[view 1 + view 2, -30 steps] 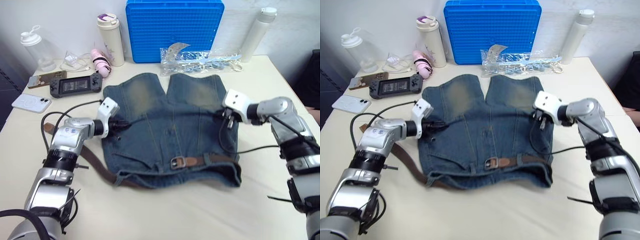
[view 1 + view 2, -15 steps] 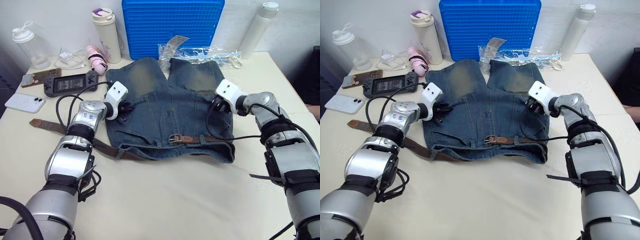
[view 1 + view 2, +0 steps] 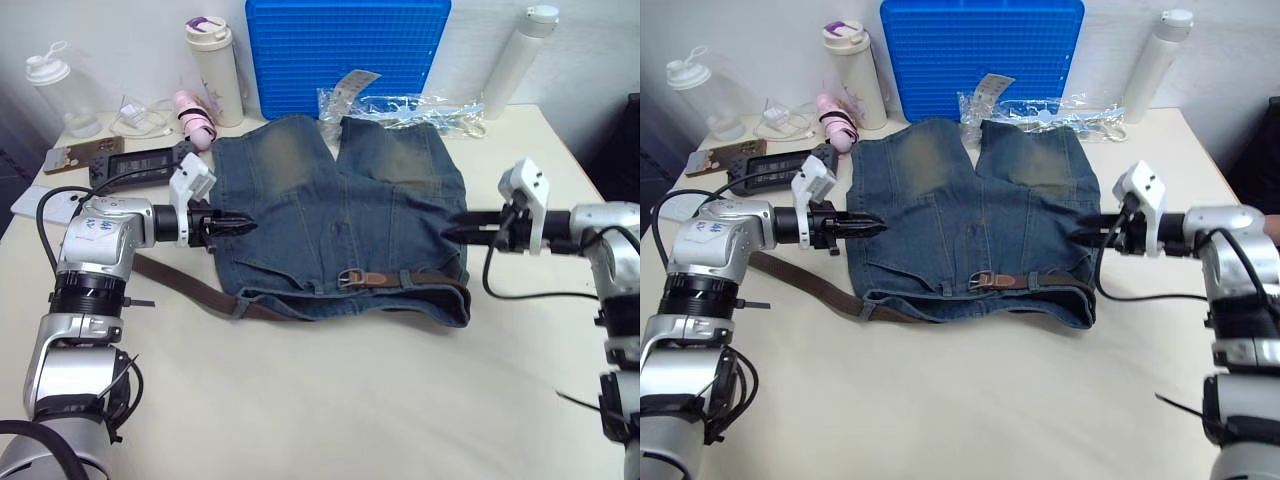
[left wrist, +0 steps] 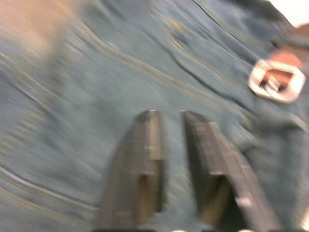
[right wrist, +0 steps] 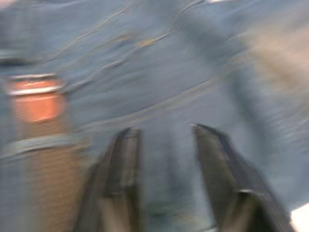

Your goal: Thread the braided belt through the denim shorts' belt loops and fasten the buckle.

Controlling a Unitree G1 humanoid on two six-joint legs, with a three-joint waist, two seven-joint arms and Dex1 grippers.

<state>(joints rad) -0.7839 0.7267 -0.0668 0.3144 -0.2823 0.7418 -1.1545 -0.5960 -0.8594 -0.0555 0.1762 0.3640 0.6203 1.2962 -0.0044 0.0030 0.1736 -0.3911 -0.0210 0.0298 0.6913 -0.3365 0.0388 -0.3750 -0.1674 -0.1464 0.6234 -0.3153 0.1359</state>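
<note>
1. On the table (image 3: 330, 400), the denim shorts (image 3: 340, 215) lie flat with the waistband toward the robot. The braided belt (image 3: 175, 283) runs along that waistband, with its buckle (image 3: 351, 278) near the middle, and trails off past the shorts' left edge.
2. Compared with half a second ago, both grippers have risen and tilted to point inward. The left gripper (image 3: 238, 224) was over the left side of the shorts and now points in at their left edge. The right gripper (image 3: 452, 233) was on the right leg and now sits at the right edge.
3. Both claws are released and grasp nothing: the left fingers (image 4: 145, 164) show a narrow gap and the right fingers (image 5: 123, 164) a wider one, with denim and parts of the belt beyond them.
4. The shorts, belt and buckle lie as they did before.
5. Both wrist views are blurred. Individual belt loops are hard to make out, and the belt's far end is hidden behind the left arm.
</note>
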